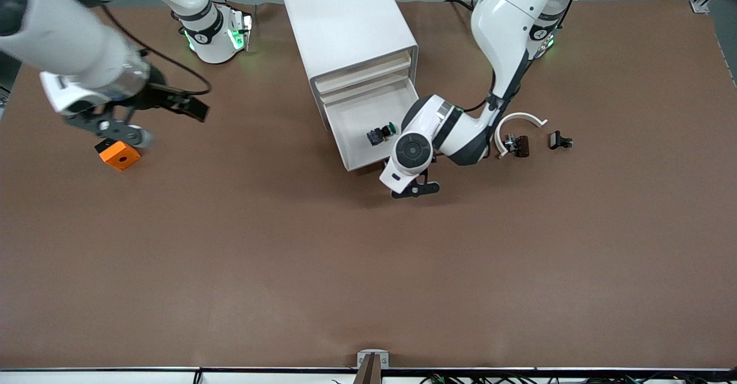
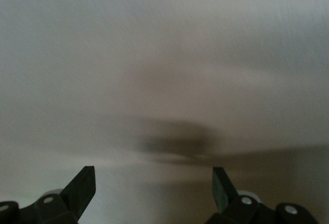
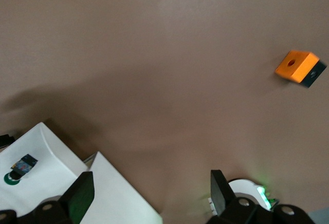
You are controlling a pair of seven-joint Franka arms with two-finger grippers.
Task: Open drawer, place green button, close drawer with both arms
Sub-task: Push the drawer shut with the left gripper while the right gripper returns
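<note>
The drawer (image 1: pixel 357 118), lowest in the white cabinet (image 1: pixel 345 21), stands pulled out. The button (image 1: pixel 381 135), green cap and dark body, lies on its side in the drawer near the drawer's front; it also shows in the right wrist view (image 3: pixel 18 168). My left gripper (image 1: pixel 416 189) is low at the drawer's front, at the corner toward the left arm's end, open and empty (image 2: pixel 154 188). A blurred pale surface (image 2: pixel 164 54) fills its wrist view. My right gripper (image 1: pixel 128 133) hangs in the air toward the right arm's end of the table, open and empty (image 3: pixel 149 193).
An orange cube with a hole (image 1: pixel 119 155) lies under the right hand; it also shows in the right wrist view (image 3: pixel 295 66). A white curved piece (image 1: pixel 518 122) with dark parts (image 1: pixel 517 145) and a small black part (image 1: pixel 559 140) lie toward the left arm's end.
</note>
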